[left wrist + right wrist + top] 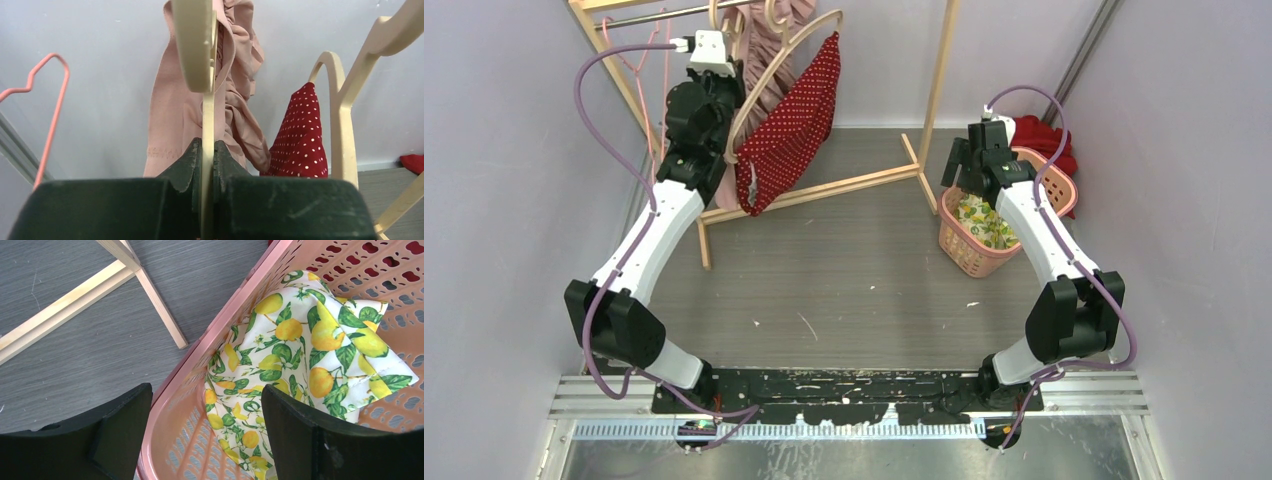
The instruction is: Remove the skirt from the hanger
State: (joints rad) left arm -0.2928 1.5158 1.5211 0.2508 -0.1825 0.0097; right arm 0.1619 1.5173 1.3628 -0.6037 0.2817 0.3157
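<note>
The left pincer [207, 152] is up at the wooden rack [938, 80] on the far left. Its jaws are squeezed nearly together on the thin edge of a cream hanger [193, 45]. The pink skirt [170, 115] hangs gathered on the rack right against that hanger, falling just past the fingertips. To its right a red polka-dot garment [789, 125] is draped over a second, tilted cream hanger [345, 125]. A pink wire hanger [50, 115] is off to the left.

Over on the right, the right pincer [205, 396] hovers with its jaws spread wide and nothing between them. It is above the rim of a pink basket [220, 325] that stands on the grey bench [854, 270]. A lemon-print cloth [300, 335] lies inside the basket.
</note>
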